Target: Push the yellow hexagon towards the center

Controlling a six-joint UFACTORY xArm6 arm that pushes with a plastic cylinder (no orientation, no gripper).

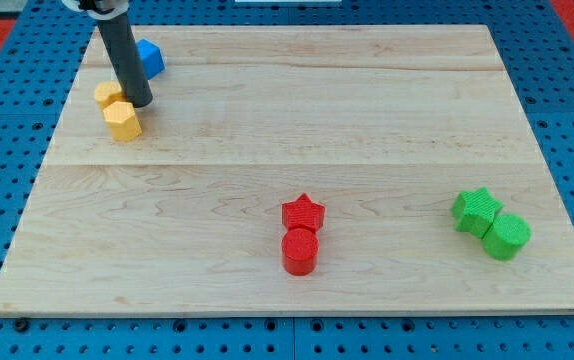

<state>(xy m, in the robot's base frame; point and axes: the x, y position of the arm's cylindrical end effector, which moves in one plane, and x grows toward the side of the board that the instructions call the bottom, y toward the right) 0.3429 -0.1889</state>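
The yellow hexagon (pixel 123 120) sits near the wooden board's (pixel 367 120) upper left. A second yellow block (pixel 106 95), shape unclear, touches it on its upper left. My tip (pixel 138 103) stands just to the upper right of the hexagon, touching or nearly touching it. The dark rod rises from there towards the view's top. A blue block (pixel 150 57) lies just behind the rod, partly hidden by it.
A red star (pixel 303 212) and a red cylinder (pixel 299 251) sit together at the lower middle. A green star (pixel 477 210) and a green cylinder (pixel 508 236) sit together at the right. Blue pegboard (pixel 7 120) surrounds the board.
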